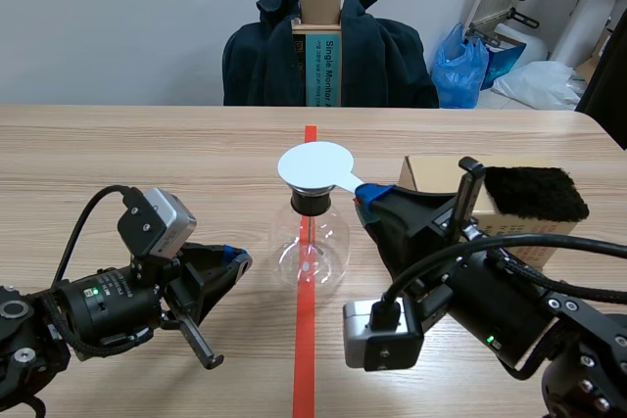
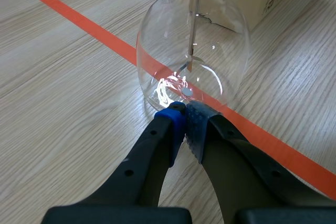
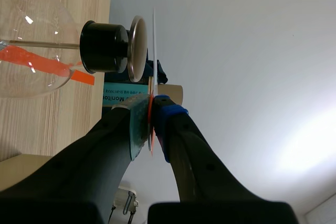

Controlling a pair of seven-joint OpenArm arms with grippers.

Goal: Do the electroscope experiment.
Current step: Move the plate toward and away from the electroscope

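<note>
The electroscope, a clear glass flask (image 1: 310, 247) with a black stopper (image 1: 313, 202), stands on the red tape line. A white round paddle (image 1: 315, 166) lies flat just over its top, and my right gripper (image 1: 367, 193) is shut on the paddle's handle. In the right wrist view the paddle (image 3: 154, 45) shows edge-on beside the metal top plate (image 3: 137, 48); I cannot tell whether they touch. My left gripper (image 1: 240, 259) is shut on nothing, low over the table. Its tips (image 2: 184, 116) are in the air a little left of the flask. The inner rod (image 2: 195, 24) hangs straight.
A cardboard box (image 1: 431, 173) with a black fur pad (image 1: 534, 193) on top stands right of the flask, behind my right arm. Across the table is a chair draped with a dark jacket (image 1: 382, 56), and a blue bag (image 1: 462, 70) sits at the back right.
</note>
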